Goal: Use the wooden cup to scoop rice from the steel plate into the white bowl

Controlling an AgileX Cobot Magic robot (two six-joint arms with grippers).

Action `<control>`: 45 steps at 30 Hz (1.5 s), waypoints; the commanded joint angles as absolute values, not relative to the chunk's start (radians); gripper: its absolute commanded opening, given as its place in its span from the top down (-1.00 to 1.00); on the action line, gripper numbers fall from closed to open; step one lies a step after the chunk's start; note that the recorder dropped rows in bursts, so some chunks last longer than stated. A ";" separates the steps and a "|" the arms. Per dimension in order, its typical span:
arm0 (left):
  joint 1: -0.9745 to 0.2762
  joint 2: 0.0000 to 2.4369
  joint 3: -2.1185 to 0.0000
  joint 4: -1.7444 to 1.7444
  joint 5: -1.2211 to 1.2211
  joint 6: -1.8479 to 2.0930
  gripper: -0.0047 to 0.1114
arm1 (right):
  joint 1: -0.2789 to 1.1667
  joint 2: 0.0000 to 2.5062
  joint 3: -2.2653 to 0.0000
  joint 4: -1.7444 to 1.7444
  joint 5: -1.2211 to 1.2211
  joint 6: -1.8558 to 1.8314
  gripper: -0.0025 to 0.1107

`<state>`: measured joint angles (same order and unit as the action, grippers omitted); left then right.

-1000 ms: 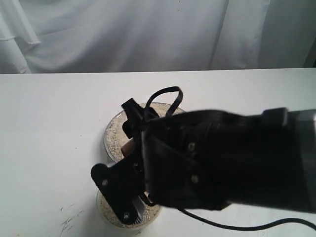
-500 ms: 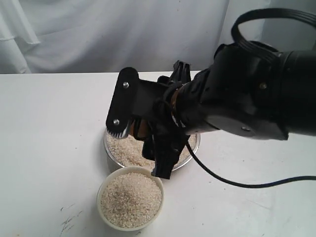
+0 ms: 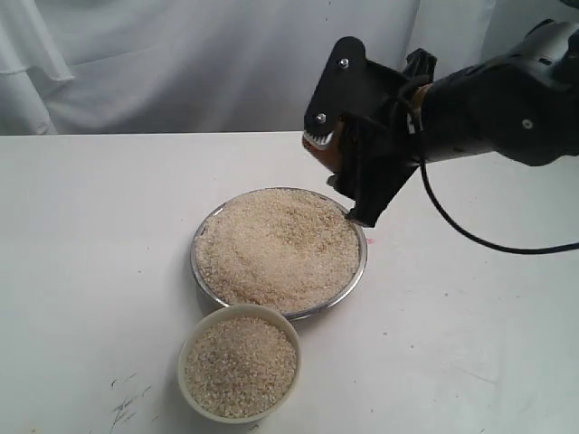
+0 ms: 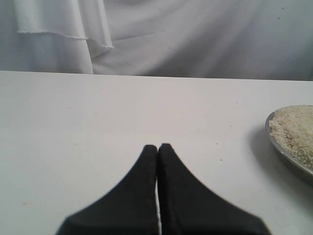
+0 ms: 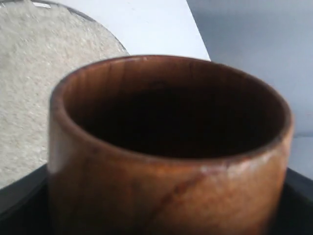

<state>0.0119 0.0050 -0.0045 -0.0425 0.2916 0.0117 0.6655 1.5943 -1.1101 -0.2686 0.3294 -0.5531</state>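
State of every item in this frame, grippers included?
steel plate, heaped with rice
white bowl, nearly full of rice
wooden cup, held in the air near the plate's far edge, no rice visible inside
right gripper, shut on the wooden cup
left gripper, shut, empty

We take this for a robotics lab bench: bare white tabletop [image 3: 90, 226], draped white cloth backdrop [image 3: 181, 63], black cabled robot arm [image 3: 488, 99].

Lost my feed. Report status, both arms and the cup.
Left gripper shut, well left of steel plate. Right gripper shut on wooden cup, above plate's rim; cup looks empty. Nothing between cup and rice.
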 commanded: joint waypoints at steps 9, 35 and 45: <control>0.010 0.000 0.000 -0.043 0.285 0.009 0.92 | 0.617 1.883 -1.337 -0.312 0.327 -0.880 0.96; 0.010 0.000 0.000 -0.043 0.285 0.009 0.92 | 0.733 2.115 -1.609 -0.963 0.545 -0.898 0.96; 0.010 0.000 0.000 -0.043 0.285 0.009 0.92 | 0.761 2.158 -1.609 -1.114 0.624 -0.870 0.96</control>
<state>0.0119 0.0050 -0.0045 -0.0425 0.2916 0.0117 0.7507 2.1484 -1.6010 -1.0493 0.6062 -0.8862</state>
